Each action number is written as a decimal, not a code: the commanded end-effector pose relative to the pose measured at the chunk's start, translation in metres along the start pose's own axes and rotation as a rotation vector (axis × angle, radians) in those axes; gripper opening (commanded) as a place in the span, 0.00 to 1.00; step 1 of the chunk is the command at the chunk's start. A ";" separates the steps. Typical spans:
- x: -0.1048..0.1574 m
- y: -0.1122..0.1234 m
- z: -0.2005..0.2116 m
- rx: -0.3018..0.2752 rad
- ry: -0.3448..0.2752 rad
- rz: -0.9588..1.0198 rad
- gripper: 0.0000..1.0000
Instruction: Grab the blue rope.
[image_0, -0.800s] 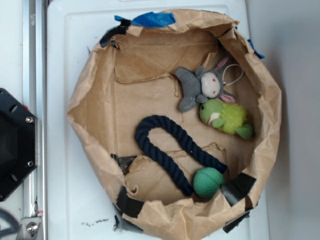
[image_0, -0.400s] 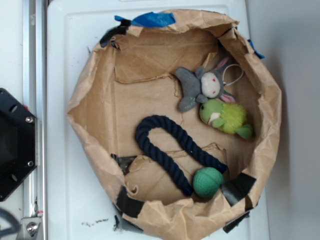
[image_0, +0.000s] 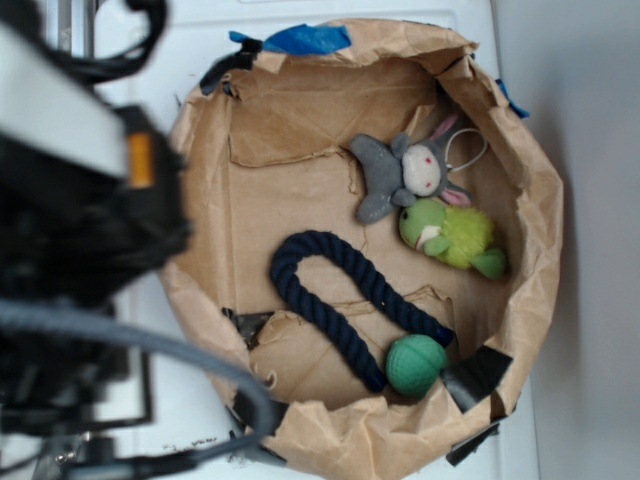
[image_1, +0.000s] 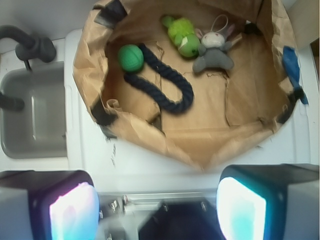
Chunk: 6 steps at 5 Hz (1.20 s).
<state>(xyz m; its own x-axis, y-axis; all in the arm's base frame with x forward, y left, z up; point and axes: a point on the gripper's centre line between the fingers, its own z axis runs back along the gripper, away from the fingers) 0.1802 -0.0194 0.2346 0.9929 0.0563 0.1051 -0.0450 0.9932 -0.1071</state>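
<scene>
Table (image_0: 130, 400) first: a white surface fills both views, and on it sits the brown paper basin (image_0: 540, 240), a crumpled ring of kraft paper patched with black tape and a strip of bright blue tape (image_0: 305, 38) at the top of the exterior frame.

Next in size is the arm (image_0: 70, 230), a dark blurred mass over the left side of the exterior frame, outside the paper wall, with a grey cable (image_0: 170, 350) looping below it. We judge that we are only at the approach and nothing has been touched.

The claw (image_1: 157, 200) shows in the wrist view as two pale pads in the bottom corners, wide apart with nothing between them, so we read it as spread and empty. It hangs over bare table, short of the near paper rim.

The blue rope (image_0: 340, 295) lies on the basin floor, a thick navy U. In the wrist view (image_1: 162, 82) it sits above the claw in the frame, near the centre and slightly left, well apart from the pads. Its bend is the part nearest us; its two legs run away toward the upper left, ending beside the green ball (image_1: 131, 56). So the reach, we judge, is forward over the rim and down onto the bend.

Beyond the rope, toward the top of the wrist frame, lie the grey rabbit toy (image_1: 214, 49) and the green plush toy (image_1: 182, 34), touching each other and clear of the rope's bend.
</scene>
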 end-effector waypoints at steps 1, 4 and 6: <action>0.031 0.024 -0.034 0.024 -0.070 0.200 1.00; 0.066 0.052 -0.097 0.033 -0.066 0.351 1.00; 0.063 0.066 -0.136 0.066 -0.039 0.409 1.00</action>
<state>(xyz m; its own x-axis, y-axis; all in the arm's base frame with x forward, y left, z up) 0.2541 0.0215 0.0918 0.9096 0.4085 0.0755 -0.4028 0.9118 -0.0800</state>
